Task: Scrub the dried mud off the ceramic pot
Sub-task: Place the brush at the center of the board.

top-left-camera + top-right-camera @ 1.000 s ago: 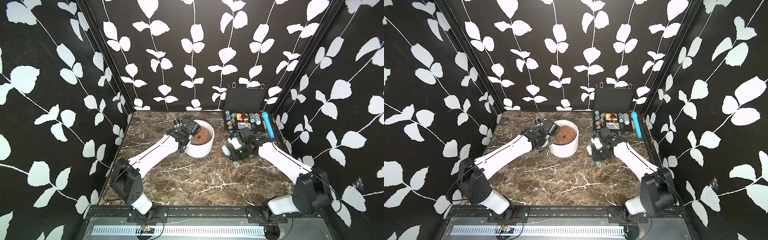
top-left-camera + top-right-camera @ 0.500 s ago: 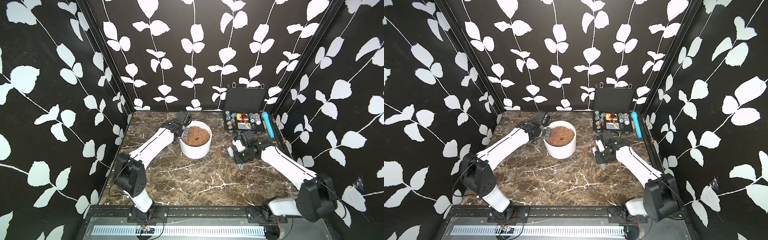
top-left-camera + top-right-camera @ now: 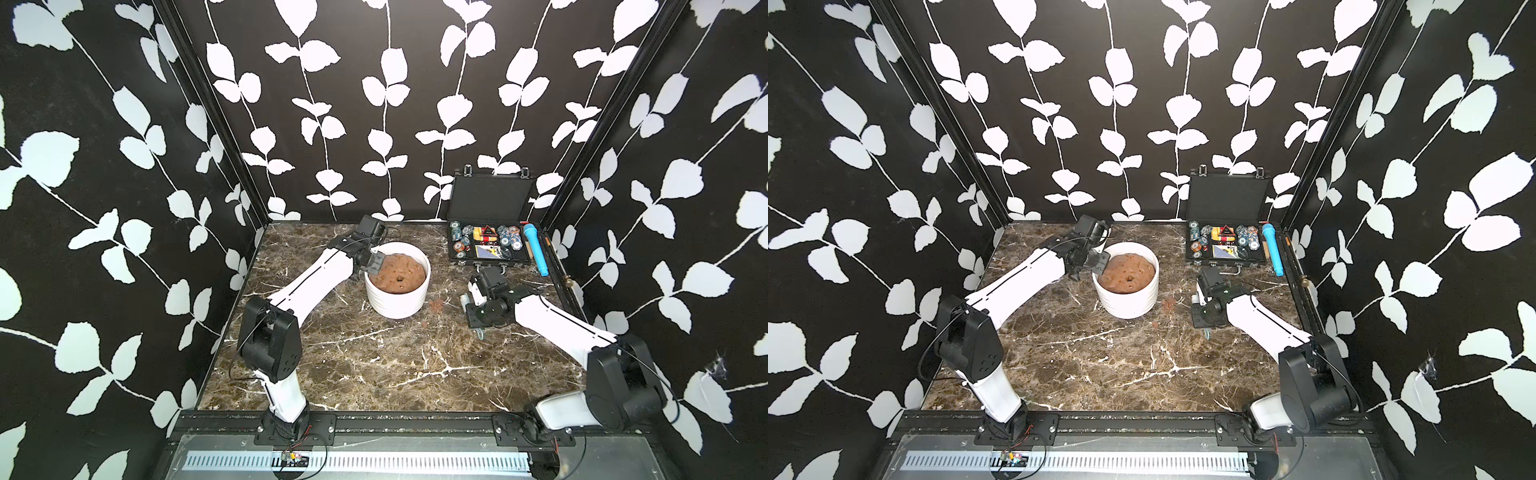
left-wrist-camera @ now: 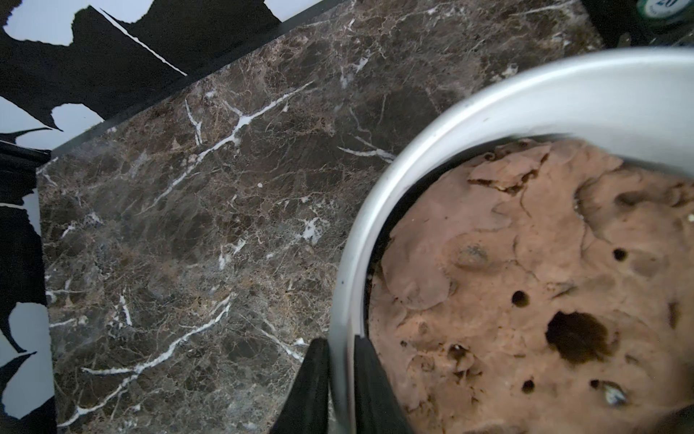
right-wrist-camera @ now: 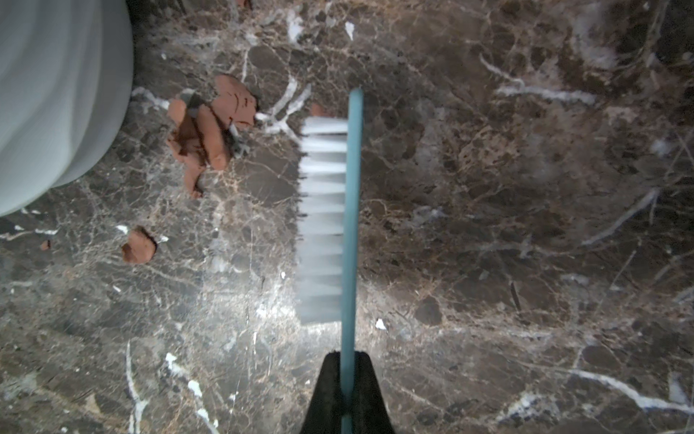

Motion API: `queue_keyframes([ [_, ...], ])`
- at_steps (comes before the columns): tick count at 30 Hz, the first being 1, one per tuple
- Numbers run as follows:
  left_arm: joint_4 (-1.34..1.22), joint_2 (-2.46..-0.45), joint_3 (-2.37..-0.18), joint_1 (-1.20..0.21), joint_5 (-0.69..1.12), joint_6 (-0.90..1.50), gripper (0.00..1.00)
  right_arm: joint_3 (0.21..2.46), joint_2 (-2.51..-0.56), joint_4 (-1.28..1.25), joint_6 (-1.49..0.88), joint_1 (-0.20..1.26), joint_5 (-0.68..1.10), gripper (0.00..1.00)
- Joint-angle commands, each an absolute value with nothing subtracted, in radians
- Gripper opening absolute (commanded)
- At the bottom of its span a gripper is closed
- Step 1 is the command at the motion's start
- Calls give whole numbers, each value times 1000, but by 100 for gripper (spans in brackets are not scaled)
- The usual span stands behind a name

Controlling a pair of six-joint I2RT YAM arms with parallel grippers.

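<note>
Right hand backed off ceramic pot | wrist alone shows brush clamped

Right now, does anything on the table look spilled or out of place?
Yes: reddish-brown dried mud crumbs lie scattered on the dark marble tabletop, between the white ribbed ceramic pot and the teal-handled brush.

Both top views are bright, even and sharp, with wide-angle stretch at the edges. The right wrist view shows glare on the tabletop and blurred brush bristles.
</note>
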State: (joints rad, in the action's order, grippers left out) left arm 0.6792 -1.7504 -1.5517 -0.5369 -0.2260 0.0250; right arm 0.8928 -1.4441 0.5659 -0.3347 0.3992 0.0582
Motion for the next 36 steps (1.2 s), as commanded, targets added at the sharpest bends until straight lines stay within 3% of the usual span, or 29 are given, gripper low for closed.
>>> queue_keyframes([
  [1,718,-1735,-1563,-546,-186,12,24,890,-1471,490,-357,404,28,0],
  [7,686,-1637,-1550,-546,-204,19,48,903,-1552,447,-361,429,15,0],
  [13,661,-1519,-1483,-546,-213,23,65,904,-1592,440,-368,441,-36,0],
  [20,623,-1420,-1375,-541,-231,31,72,896,-1609,487,-384,470,-82,0],
  [26,604,-1389,-1304,-528,-228,47,83,864,-1568,476,-392,473,-50,19],
  [36,608,-1347,-1281,-506,-220,40,85,866,-1544,490,-382,474,-48,30],
])
